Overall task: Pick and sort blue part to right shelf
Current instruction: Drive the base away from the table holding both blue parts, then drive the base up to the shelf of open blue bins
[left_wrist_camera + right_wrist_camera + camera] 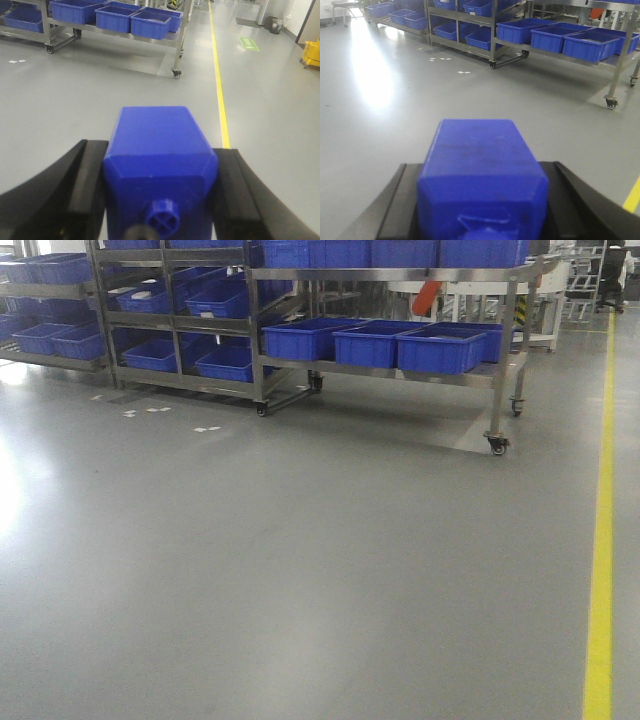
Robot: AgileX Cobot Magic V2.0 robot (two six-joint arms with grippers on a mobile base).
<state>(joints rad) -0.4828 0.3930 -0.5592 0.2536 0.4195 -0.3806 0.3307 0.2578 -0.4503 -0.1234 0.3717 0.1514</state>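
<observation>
A boxy blue part [155, 135] fills the left wrist view, and my left gripper [160, 148] is shut on it, black fingers [87, 175] pressed to both its sides. A second blue part [477, 150] sits in my right gripper [481, 167], which is shut on it the same way. The right shelf [505, 340], a steel wheeled rack carrying blue bins [440, 348], stands ahead across the grey floor. It also shows far off in the left wrist view as the shelf [179, 42] and in the right wrist view as the shelf [619, 65]. Neither gripper appears in the front view.
A taller steel rack [175, 330] with several blue bins stands left of the right shelf. A yellow floor line [600, 540] runs along the right side. White scraps [205, 428] lie on the floor near the racks. A yellow mop bucket [311, 54] stands far right.
</observation>
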